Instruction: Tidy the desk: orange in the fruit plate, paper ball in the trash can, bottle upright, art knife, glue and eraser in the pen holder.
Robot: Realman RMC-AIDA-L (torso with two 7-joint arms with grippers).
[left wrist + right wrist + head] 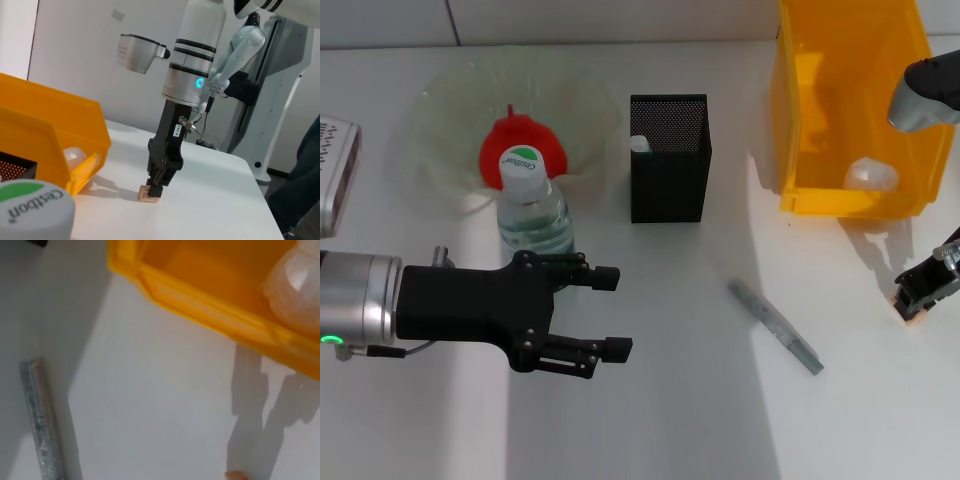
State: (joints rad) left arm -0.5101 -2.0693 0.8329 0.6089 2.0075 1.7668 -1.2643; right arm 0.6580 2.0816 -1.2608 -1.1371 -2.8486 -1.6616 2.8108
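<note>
Nearest the robot, the black left pincer (610,313) hangs over the white table (700,420) with its fingers spread apart and nothing between them. Just beyond it stands the clear plastic bottle with a white-and-green cap (533,205), upright, its cap overlapping the red-orange round fruit (520,145) that lies in the clear glass fruit plate (440,120). To the right, the grey flat art knife (775,326) lies slantwise on the bare table. At the right edge, the black right pincer (155,189) points straight down, its tips clamped on a small tan eraser block (148,194) resting on the table. Farther back, the black mesh pen holder (669,158) has a white-topped thing in its left corner. Beside it, the yellow plastic bin (820,150) holds a crumpled white paper ball (872,176).
</note>
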